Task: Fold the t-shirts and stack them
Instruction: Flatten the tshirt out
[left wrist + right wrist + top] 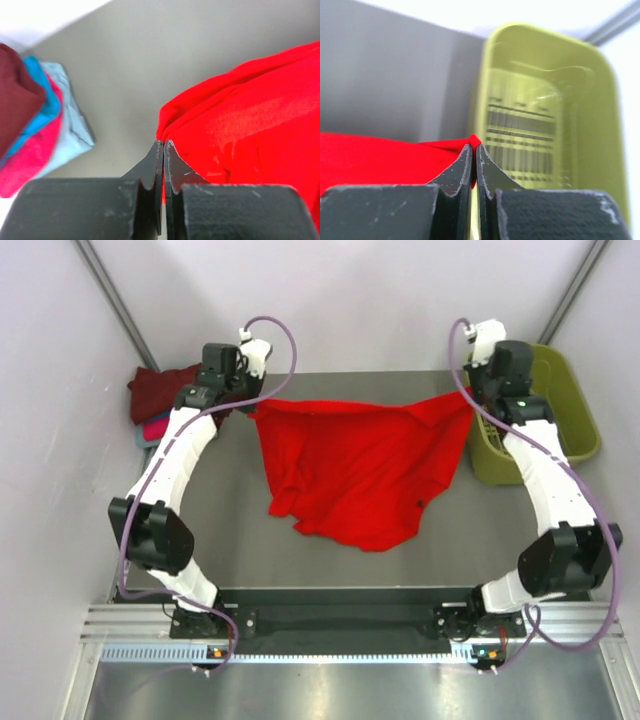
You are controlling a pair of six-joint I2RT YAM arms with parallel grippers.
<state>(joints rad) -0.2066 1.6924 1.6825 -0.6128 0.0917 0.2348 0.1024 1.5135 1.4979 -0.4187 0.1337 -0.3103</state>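
Spanning the far side of the desk (240,540) left to right: red shirt (360,470), top edge taut, body spread toward the near edge. Corners: left claw (163,145) clamped on the left one, right claw (473,148) on the right. Left wrist view shows teal and pale-blue layers of the folded stack (35,125), indistinct from above.
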